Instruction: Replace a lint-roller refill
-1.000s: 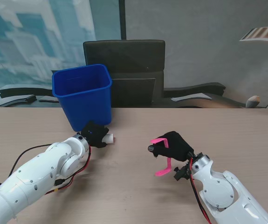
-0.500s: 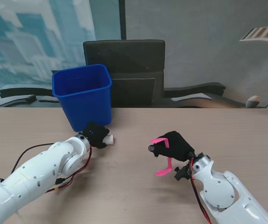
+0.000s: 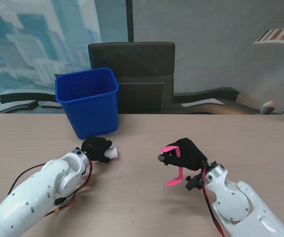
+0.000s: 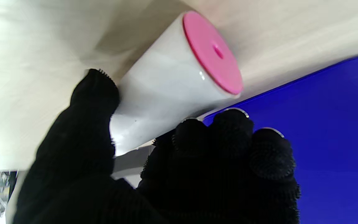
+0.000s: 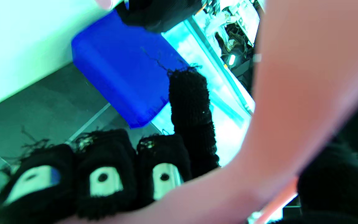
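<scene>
Left hand [image 3: 95,148] drawn back from bin [image 3: 88,101], gripping one refill [image 3: 111,153]; right hand [image 3: 185,153] gripping one pink handle [image 3: 173,174].

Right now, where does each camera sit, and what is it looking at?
Stand view: above the shoulders, looking down at the table; both arms, left hand, right hand show.
Left wrist: along gloved fingers at the white roll.
Right wrist: past fingers and the pink handle.
All three share the blue bin.

White pink-capped refill roll [image 4: 169,84] held just above the table; pink handle [image 3: 173,167], seemingly bare.
</scene>
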